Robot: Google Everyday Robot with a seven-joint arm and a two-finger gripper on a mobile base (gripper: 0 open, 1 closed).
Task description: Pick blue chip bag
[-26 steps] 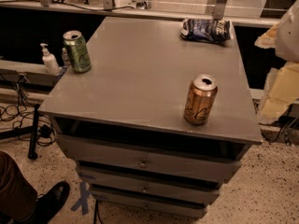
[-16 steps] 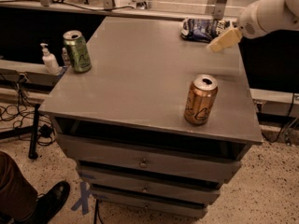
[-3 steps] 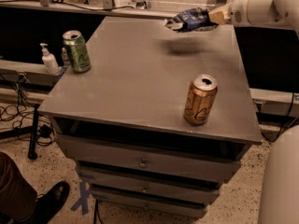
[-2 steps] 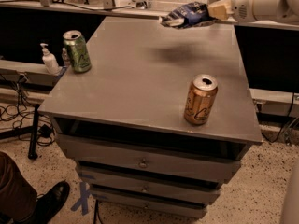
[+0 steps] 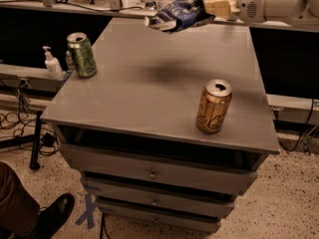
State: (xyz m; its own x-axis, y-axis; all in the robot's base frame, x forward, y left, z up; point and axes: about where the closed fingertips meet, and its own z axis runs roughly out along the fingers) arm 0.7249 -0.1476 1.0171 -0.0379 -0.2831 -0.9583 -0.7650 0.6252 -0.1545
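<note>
Aloft, the claw [image 5: 217,8] grips the blue chip bag [image 5: 180,14], arm cut off.

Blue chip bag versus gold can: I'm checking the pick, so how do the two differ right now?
The blue chip bag hangs above the far side of the cabinet top, clamped at one end by the pincer at upper right; the gold can stands upright on that top near the front right. The bag is crinkled, dark blue and white; the can is a smooth gold cylinder. Both look glossy.
</note>
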